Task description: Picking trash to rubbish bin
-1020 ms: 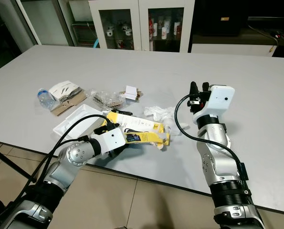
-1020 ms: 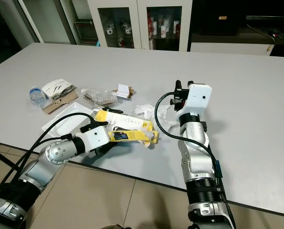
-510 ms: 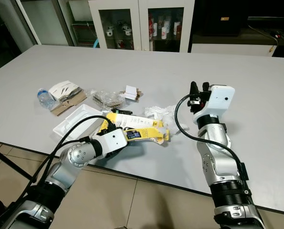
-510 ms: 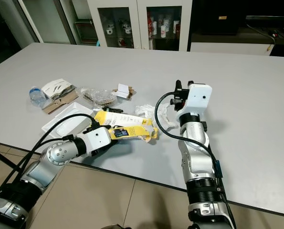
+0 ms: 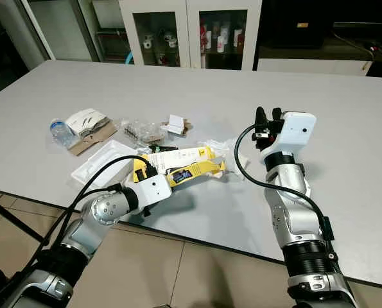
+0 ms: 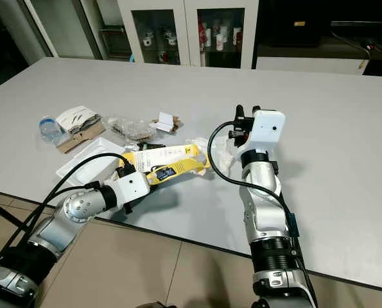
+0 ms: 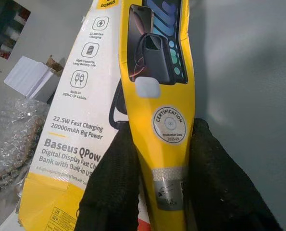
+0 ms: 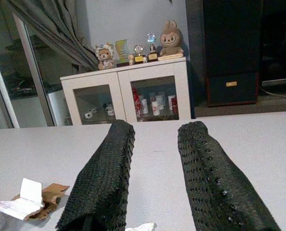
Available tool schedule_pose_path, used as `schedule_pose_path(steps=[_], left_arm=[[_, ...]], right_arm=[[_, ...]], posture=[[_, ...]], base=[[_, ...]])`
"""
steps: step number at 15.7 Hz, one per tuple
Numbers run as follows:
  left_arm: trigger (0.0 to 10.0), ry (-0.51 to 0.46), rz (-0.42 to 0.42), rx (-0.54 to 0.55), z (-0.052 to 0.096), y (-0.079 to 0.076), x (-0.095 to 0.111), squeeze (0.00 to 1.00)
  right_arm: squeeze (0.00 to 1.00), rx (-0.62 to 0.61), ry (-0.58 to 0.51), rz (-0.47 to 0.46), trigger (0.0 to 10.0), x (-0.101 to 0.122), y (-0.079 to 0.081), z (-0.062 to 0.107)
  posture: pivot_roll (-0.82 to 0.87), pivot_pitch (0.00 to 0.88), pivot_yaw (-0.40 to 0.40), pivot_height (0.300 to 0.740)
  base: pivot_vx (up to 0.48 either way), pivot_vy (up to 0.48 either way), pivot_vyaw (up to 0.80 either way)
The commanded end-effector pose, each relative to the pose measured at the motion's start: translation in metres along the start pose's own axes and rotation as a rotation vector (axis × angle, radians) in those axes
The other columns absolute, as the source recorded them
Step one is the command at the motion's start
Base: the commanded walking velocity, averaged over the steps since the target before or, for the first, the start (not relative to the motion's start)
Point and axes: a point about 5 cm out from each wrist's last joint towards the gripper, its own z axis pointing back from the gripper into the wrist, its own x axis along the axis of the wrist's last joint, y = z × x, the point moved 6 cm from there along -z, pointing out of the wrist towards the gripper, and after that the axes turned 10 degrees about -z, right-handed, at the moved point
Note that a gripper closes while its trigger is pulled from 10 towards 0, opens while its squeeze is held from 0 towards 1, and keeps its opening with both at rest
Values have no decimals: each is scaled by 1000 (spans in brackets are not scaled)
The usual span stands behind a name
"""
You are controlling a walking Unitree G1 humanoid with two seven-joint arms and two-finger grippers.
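Left eye view: left gripper clamps yellow box near table edge; right gripper parted.

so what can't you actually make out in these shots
- Rubbish bin: none to be seen around the table, so the drop spot is unknown.
- Yellow box: its lower end is covered by the left gripper in the left wrist view.
- Water bottle: label too small in the eye views.
- Cabinet contents: print too small to read.
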Motion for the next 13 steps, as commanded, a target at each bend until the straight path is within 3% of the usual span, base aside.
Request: schedule_pose_path(steps=[1,13], left_arm=[[0,17,2,0,3,-1,-6,0],[0,3,-21,-6,2,1,-1,0]], right_arm=[[0,15,14,-5,10000,-3,5,-2],[0,17,16,-6,10000,-3,5,-2]], posture=[[24,14,97,740],[25,3,98,740]], base=[[0,0,0],[0,0,0]])
